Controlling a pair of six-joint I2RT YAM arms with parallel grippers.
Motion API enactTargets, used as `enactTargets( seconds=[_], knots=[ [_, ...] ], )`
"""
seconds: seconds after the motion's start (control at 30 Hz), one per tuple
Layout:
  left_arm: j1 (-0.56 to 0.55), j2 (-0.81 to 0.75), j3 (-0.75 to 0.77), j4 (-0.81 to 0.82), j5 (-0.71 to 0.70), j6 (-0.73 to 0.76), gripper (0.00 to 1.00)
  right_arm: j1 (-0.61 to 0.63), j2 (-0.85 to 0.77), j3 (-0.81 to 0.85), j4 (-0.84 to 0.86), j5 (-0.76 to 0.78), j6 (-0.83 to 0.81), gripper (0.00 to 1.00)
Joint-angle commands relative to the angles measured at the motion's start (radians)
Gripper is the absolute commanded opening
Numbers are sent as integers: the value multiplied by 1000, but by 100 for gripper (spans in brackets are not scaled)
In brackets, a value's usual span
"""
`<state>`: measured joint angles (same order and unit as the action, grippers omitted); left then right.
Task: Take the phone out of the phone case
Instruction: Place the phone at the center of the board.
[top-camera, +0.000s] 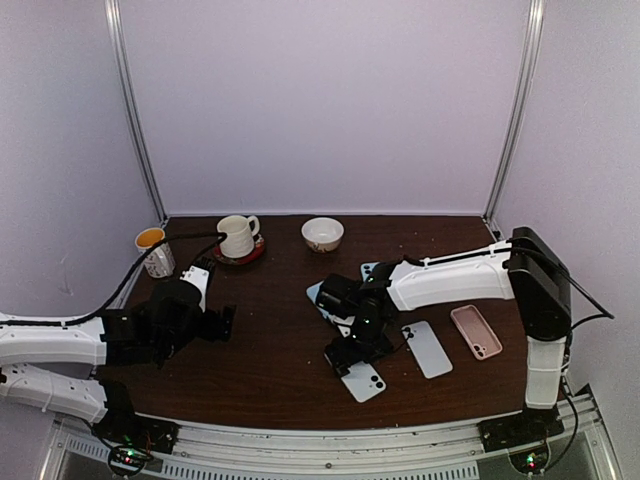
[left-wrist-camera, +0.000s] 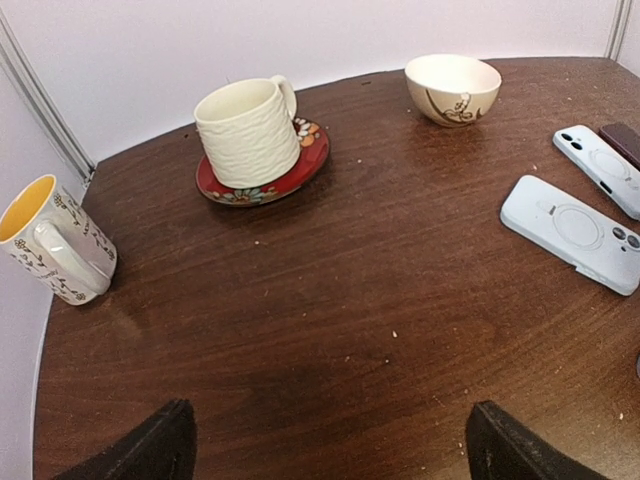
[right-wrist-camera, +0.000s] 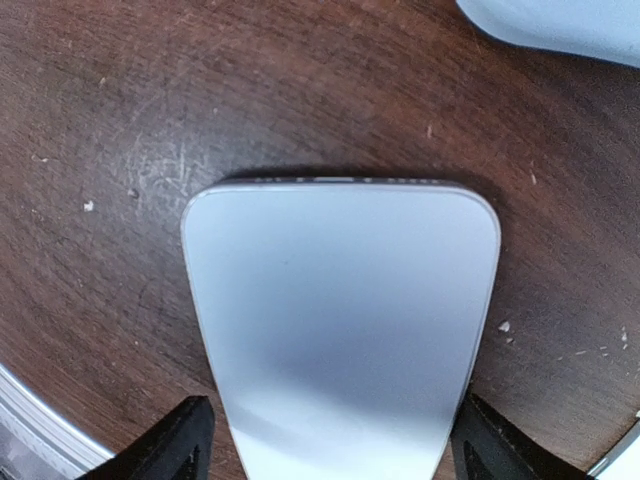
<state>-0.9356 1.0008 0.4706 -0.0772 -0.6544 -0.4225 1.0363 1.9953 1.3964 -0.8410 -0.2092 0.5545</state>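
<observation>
- Most of the task looks done, in my judgement: the phone (right-wrist-camera: 340, 320) lies flat on the bench (top-camera: 270, 340) and shows a bare silver back with no case rim around it.
- Left to do, it seems, is only to release it; a pale blue case (left-wrist-camera: 570, 230) lies apart, at 11 o'clock from the phone.
- The right tool (right-wrist-camera: 335, 440) straddles the phone, with fingers at 3 and 9 o'clock of its sides; I cannot tell if they press on it.
- The left tool (left-wrist-camera: 330, 445) is wide open and empty, well apart at 9 o'clock.
</observation>
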Motion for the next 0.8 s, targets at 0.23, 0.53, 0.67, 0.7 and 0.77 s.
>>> enactTargets(
  seconds=[0.23,0.53,0.67,0.7,0.77],
  knots=[
    [9,5,30,25,9,-16,98,10,39,-29,45,-38,27,89],
    [8,-3,52,-5,9,-11,98,6,-71,16,1,68,-20,94],
    [8,-39,89,-31,20,31,98,-3,-163,49,-34,156,-68,97],
    [8,-47,104,-47,7,41,98,-9,-187,58,-46,179,-78,97],
    [8,-63,140,-86,-26,67,97,-24,-246,76,-58,230,-105,99]
  ],
)
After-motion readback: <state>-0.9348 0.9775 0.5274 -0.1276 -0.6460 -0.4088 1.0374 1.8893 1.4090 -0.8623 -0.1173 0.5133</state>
